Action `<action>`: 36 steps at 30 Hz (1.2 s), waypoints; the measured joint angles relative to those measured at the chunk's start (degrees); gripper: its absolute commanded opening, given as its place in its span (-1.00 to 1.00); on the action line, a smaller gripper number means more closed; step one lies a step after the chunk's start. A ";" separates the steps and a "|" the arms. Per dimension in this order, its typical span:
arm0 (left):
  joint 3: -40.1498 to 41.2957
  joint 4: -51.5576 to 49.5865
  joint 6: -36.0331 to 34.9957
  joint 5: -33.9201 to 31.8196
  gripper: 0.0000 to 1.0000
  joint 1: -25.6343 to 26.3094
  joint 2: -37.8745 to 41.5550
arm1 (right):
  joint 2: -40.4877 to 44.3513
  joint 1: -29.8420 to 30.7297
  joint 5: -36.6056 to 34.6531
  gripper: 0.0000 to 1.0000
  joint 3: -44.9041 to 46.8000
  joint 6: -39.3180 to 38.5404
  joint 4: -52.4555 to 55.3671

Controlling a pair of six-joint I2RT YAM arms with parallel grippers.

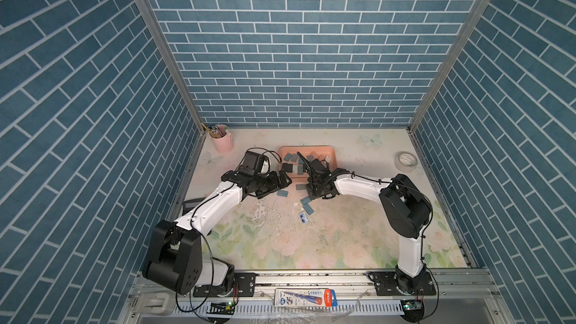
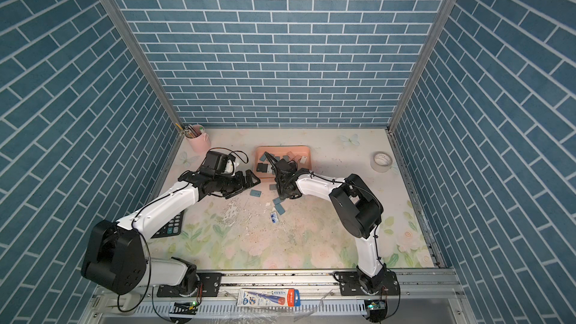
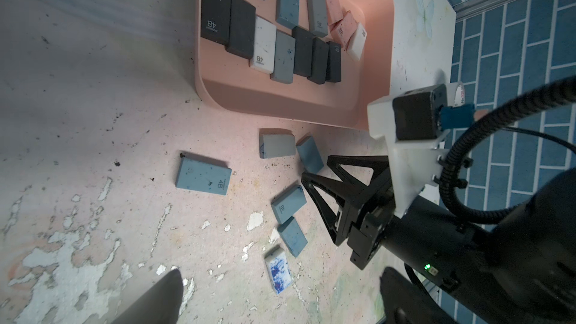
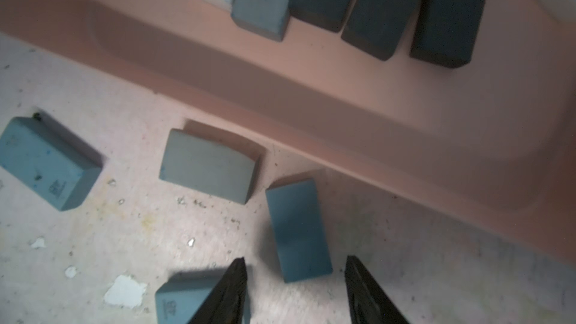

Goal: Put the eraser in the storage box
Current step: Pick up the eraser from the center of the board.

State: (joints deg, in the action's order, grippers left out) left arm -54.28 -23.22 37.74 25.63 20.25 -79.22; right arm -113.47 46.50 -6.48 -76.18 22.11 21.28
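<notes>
The salmon-pink storage box [image 1: 308, 148] sits at the back middle of the table and holds several dark, grey, white and pink erasers. Several more erasers lie on the table in front of it. One blue eraser [image 4: 296, 229] lies beside the box wall [image 4: 280, 88]. My right gripper [image 4: 295, 261] is low over it, and its near end reaches between the parted fingertips [image 4: 240, 268] without touching them. The left wrist view shows this right gripper [image 3: 314, 166] at that same eraser [image 3: 309, 154]. My left gripper [image 3: 280, 288] is open and empty above a white, blue-stained eraser [image 3: 279, 272].
Loose on the table are a large blue eraser [image 3: 204, 177], a grey one [image 3: 276, 142] and two blue ones [image 3: 288, 204] [image 3: 292, 236]. A pink pencil cup [image 1: 223, 138] stands back left, a tape roll [image 1: 406, 160] back right, a calculator [image 2: 171, 229] under the left arm.
</notes>
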 measured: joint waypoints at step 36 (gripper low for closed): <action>-8.33 3.13 0.39 1.14 0.99 0.11 -0.92 | 5.57 -9.33 -0.22 -0.62 -23.89 0.20 14.58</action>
State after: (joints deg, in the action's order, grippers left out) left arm -62.61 -20.10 38.13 26.76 20.36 -80.14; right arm -107.90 37.17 -6.70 -100.07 22.31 35.86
